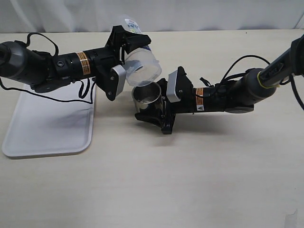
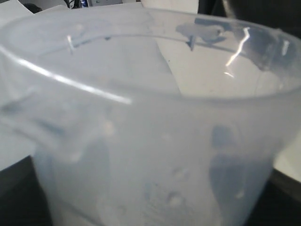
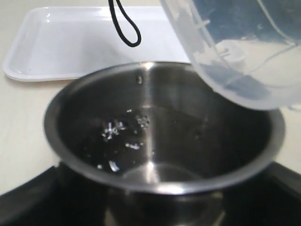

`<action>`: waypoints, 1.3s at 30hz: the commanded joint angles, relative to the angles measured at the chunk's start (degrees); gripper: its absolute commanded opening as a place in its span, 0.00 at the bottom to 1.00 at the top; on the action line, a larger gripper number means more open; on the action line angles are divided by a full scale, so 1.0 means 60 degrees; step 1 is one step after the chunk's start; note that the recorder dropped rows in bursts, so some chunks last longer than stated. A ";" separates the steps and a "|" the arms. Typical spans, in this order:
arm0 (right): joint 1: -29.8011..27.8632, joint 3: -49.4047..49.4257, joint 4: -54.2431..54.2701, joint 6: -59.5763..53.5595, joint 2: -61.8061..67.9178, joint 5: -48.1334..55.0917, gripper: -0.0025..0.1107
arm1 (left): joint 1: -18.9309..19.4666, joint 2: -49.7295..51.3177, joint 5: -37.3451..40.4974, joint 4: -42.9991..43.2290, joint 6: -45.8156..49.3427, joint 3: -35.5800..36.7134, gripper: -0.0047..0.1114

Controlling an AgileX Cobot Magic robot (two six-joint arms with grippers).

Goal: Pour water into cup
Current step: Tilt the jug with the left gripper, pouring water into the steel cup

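Our left gripper (image 1: 124,54) pinches the beaker (image 1: 142,64), tilted over the cup (image 1: 146,95). Our right gripper (image 1: 161,100) clamps the cup; water (image 3: 117,136) glints inside.

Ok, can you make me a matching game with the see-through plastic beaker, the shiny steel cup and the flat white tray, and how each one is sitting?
Things:
1. translucent plastic beaker
2. short round shiny steel cup
3. flat white rectangular plastic tray

States:
A. lying flat on the table
B. upright, clamped in the right gripper
C. tipped over, held by the left gripper

Pairs: 1-C, 2-B, 3-A
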 commanded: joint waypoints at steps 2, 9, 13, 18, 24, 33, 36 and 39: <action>0.0010 -0.0050 0.0268 -0.0063 -0.0035 -0.0464 0.06 | -0.0015 -0.0082 -0.0087 -0.0141 0.0058 -0.0058 0.04; 0.0010 -0.0050 0.0379 -0.0175 0.0133 -0.1105 0.06 | -0.0015 -0.0082 -0.0026 -0.0123 0.0056 -0.0058 0.04; 0.0010 -0.0050 0.0490 -0.0247 0.0176 -0.1245 0.06 | -0.0015 -0.0082 -0.0026 -0.0123 0.0056 -0.0058 0.04; 0.0010 -0.0050 0.0490 -0.0247 0.0176 -0.1245 0.06 | -0.0015 -0.0082 -0.0041 -0.0123 0.0056 -0.0058 0.04; 0.0010 -0.0050 0.0491 -0.0247 0.0231 -0.1245 0.06 | -0.0015 -0.0082 -0.0041 -0.0123 0.0056 -0.0058 0.04; 0.0010 -0.0050 0.0718 -0.0247 0.0289 -0.1245 0.06 | -0.0015 -0.0082 -0.0025 -0.0123 -0.0069 -0.0058 0.04; 0.0010 -0.0050 0.0797 -0.0247 0.0289 -0.1245 0.06 | -0.0015 -0.0082 -0.0025 -0.0123 -0.0237 -0.0058 0.04; 0.0010 -0.0050 0.0797 -0.0247 0.0310 -0.1245 0.06 | -0.0015 -0.0082 -0.0025 -0.0140 -0.0230 -0.0058 0.04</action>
